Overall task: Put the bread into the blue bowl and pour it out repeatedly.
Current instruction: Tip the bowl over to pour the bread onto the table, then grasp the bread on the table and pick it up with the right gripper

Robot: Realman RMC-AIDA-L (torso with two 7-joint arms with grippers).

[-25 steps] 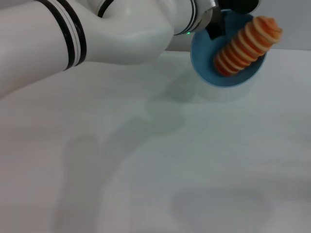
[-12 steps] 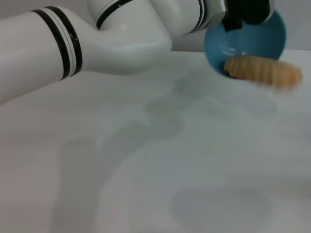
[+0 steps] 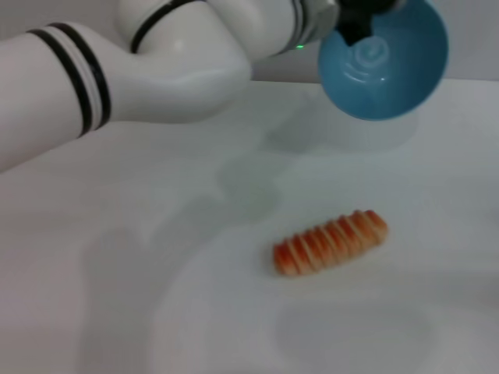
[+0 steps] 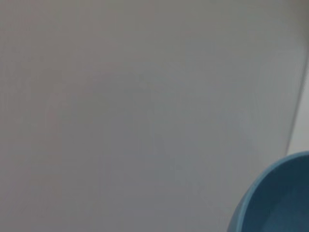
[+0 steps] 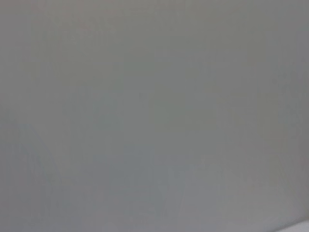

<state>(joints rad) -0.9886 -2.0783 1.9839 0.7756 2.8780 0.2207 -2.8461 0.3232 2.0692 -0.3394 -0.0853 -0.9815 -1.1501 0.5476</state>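
The bread (image 3: pixel 330 242) lies on the white table, striped side up, near the middle right in the head view. The blue bowl (image 3: pixel 386 62) is held in the air at the top right, tipped on its side with its empty inside facing me. My left gripper (image 3: pixel 359 19) grips the bowl's upper rim; the left arm reaches across from the left. A part of the bowl's rim (image 4: pixel 270 198) shows in the left wrist view. The right gripper is out of view.
The white table (image 3: pixel 117 296) spreads over the whole lower head view. A grey wall runs behind the table's far edge. The right wrist view shows only a plain grey surface.
The bowl tipped further over and the bread fell out of it, dropping to the table, where it now lies below the bowl. The left arm shifted slightly left.
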